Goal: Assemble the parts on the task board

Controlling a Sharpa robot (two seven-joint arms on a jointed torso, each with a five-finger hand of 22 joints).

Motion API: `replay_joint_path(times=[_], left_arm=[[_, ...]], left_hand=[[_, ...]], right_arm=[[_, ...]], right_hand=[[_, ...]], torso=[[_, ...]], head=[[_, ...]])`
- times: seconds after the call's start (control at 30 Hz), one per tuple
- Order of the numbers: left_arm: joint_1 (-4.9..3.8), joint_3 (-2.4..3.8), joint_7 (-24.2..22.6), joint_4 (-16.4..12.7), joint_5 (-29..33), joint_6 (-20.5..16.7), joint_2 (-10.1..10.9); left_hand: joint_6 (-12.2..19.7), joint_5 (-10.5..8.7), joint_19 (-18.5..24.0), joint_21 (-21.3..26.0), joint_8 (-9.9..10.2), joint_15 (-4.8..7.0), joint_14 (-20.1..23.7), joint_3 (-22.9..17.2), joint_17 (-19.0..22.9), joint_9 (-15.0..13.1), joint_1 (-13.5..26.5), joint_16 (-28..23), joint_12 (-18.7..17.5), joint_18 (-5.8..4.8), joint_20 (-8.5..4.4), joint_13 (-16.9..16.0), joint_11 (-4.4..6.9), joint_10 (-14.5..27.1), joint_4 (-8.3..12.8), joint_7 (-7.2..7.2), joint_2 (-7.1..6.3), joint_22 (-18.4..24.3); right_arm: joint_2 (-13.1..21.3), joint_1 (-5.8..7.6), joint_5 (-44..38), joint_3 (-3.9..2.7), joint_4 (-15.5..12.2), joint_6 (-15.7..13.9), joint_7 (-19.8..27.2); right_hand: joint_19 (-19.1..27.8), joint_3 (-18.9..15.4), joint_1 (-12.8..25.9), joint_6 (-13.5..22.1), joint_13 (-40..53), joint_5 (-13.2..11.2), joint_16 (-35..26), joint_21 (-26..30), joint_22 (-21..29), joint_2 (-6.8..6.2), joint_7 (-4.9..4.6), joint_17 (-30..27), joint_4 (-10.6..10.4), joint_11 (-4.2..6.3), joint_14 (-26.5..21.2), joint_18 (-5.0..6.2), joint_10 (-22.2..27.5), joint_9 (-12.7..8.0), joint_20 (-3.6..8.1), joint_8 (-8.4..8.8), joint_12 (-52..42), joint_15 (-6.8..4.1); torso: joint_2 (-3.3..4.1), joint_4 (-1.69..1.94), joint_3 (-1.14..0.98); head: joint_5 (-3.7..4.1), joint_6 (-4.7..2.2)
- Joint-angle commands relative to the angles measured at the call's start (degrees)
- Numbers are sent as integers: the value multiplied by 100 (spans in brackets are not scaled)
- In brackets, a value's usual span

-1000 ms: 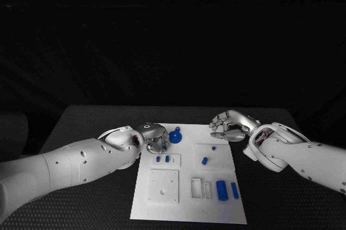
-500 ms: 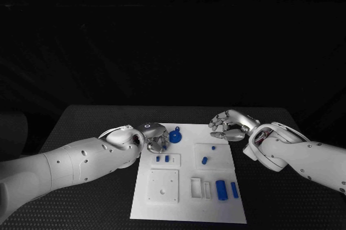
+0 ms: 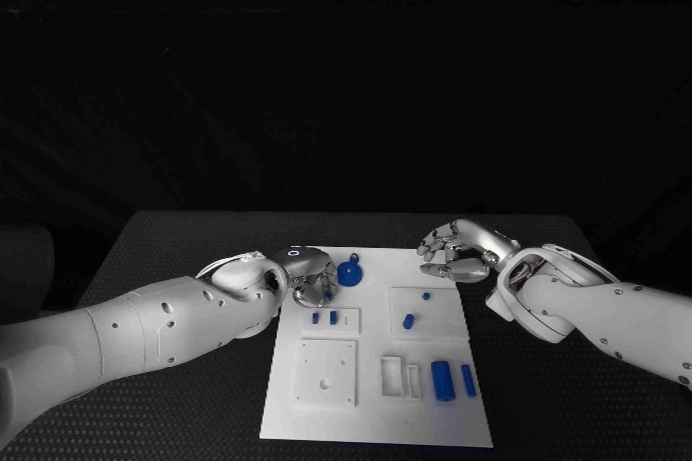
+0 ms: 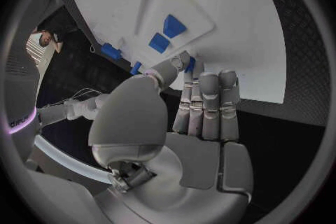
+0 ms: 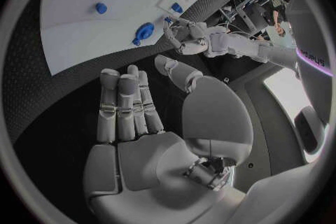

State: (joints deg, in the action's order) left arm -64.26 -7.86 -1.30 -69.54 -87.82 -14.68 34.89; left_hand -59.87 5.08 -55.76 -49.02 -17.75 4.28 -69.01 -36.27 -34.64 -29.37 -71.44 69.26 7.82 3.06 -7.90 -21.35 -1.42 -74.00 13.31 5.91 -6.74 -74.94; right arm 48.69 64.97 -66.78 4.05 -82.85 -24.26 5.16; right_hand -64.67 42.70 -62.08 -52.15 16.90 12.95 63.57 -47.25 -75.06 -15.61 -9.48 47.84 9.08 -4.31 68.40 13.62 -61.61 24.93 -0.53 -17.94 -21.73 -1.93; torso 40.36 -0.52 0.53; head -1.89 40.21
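Observation:
The white task board (image 3: 378, 421) lies in the middle of the black table. My left hand (image 3: 303, 274) hovers at the board's far left edge and pinches a small blue part (image 4: 191, 64) between thumb and fingertip, just beyond two small blue pieces (image 3: 326, 318) standing in a raised block. A blue round piece with a tab (image 3: 351, 274) lies close beside that hand. My right hand (image 3: 459, 253) is at the board's far right corner, fingers apart and holding nothing; its palm (image 5: 150, 145) is bare.
On the board's right half lie a small blue peg (image 3: 427, 297), a short cylinder (image 3: 410, 322), a thick cylinder (image 3: 443, 381) and a thin bar (image 3: 469, 381). A square white plate with a hole (image 3: 327, 373) and a slotted block (image 3: 392, 376) sit nearer me.

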Motion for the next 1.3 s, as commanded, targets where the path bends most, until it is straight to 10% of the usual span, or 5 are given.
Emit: replay_joint_path(times=[0.03,1.3], left_arm=[[75,-47,-30,-68,-28,184,-2],[92,-43,-118,-95,139,-162,70]], left_hand=[[-26,30,-11,-22,9,39,20,-13,8,4,-9,23,22,84,-223,-14,-31,-76,2,-7,69,-94],[601,15,34,-69,362,-144,98,-42,48,169,-102,51,-252,187,-71,101,-224,383,65,231,-148,-111]], right_arm=[[0,-1,4,-3,-1,41,54],[-9,-1,4,-3,11,41,54]], right_hand=[[8,-22,-11,38,-9,32,19,30,-83,64,-10,-9,9,-6,-49,138,-33,-7,39,-34,15,-9],[9,-24,-8,40,-12,33,20,32,-83,63,-11,-12,12,-7,-51,138,-32,-9,39,-34,15,-9]], torso=[[0,-2,2],[1,-2,0]], head=[[4,4],[-1,-24]])
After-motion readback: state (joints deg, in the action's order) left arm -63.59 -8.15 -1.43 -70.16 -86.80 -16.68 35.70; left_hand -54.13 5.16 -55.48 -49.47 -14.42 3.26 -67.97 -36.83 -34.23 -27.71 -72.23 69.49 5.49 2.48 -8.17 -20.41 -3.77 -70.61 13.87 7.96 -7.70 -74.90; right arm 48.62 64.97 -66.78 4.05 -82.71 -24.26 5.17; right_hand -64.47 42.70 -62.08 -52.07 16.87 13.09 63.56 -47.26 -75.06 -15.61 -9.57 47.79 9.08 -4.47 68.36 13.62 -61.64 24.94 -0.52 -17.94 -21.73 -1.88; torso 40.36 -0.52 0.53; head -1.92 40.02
